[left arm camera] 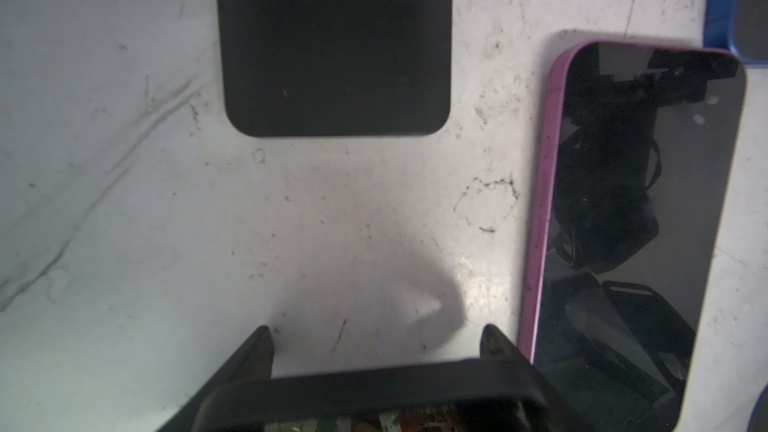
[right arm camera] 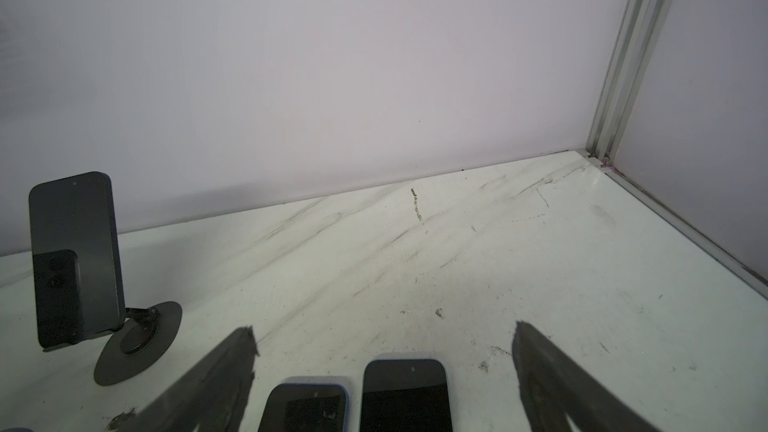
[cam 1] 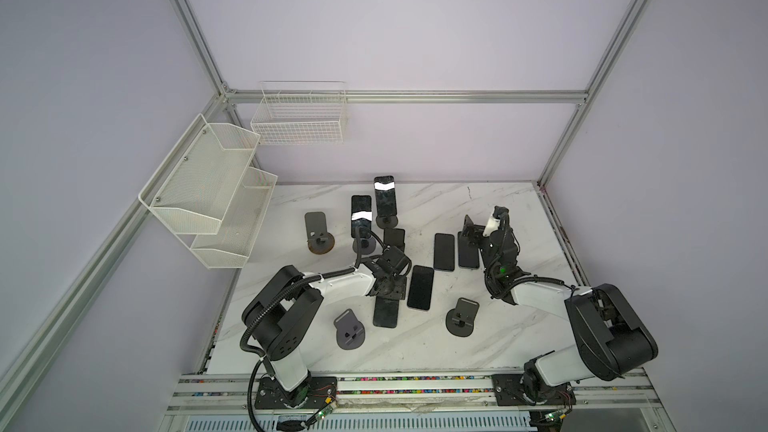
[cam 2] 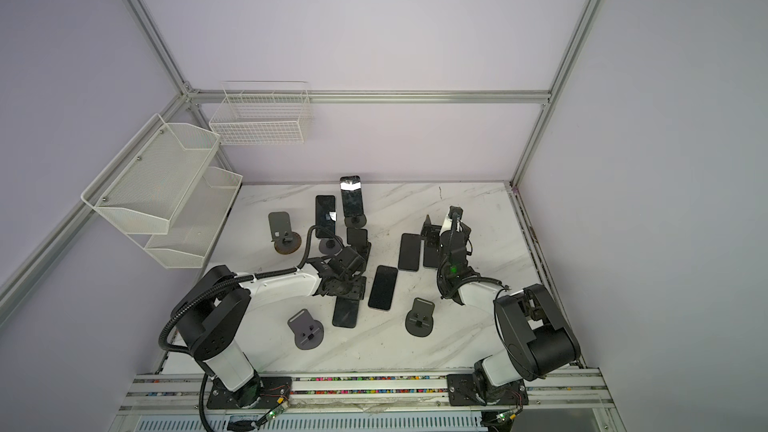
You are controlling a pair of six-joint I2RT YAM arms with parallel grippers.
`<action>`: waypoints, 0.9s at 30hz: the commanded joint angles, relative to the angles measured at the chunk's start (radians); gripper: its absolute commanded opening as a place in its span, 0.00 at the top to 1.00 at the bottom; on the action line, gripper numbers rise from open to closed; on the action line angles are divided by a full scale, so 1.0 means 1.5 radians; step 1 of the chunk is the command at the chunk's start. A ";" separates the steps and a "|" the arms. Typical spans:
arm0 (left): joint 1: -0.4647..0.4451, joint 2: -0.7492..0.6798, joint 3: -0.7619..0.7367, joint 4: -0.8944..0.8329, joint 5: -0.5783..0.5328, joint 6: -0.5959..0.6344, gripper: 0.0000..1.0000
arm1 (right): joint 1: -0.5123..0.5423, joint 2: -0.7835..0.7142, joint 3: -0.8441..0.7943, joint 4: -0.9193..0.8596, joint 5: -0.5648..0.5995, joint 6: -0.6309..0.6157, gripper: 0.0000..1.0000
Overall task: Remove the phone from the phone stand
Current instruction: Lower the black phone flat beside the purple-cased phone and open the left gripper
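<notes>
In a top view: phone (cam 1: pixel 386 313) low at centre of the table, clear of the empty phone stand (cam 1: pixel 394 238) just on its far side. Resting or lifted, can't tell.

Left wrist: left gripper (left arm camera: pixel 380 336) jaws clamped across the phone's far end. Pink-edged phone (left arm camera: pixel 631 222) lies just right.

Right wrist: right gripper (right arm camera: pixel 384 334) spread wide, holding nothing.

Handling, judged: light, rigid, slick glass, crack-prone. Grip the side edges, never the screen.
</notes>
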 commanded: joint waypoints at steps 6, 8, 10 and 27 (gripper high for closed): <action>-0.031 0.072 -0.003 0.014 -0.029 0.007 0.34 | -0.001 -0.009 0.000 0.017 0.001 -0.008 0.03; -0.032 0.086 0.001 0.016 -0.030 0.012 0.32 | -0.001 -0.005 0.003 0.013 0.001 -0.008 0.03; -0.032 0.099 -0.002 0.015 -0.029 0.000 0.32 | 0.000 -0.004 0.006 0.011 0.003 -0.008 0.03; -0.032 0.133 -0.019 0.033 0.025 -0.022 0.25 | -0.001 -0.009 -0.001 0.017 0.001 -0.008 0.03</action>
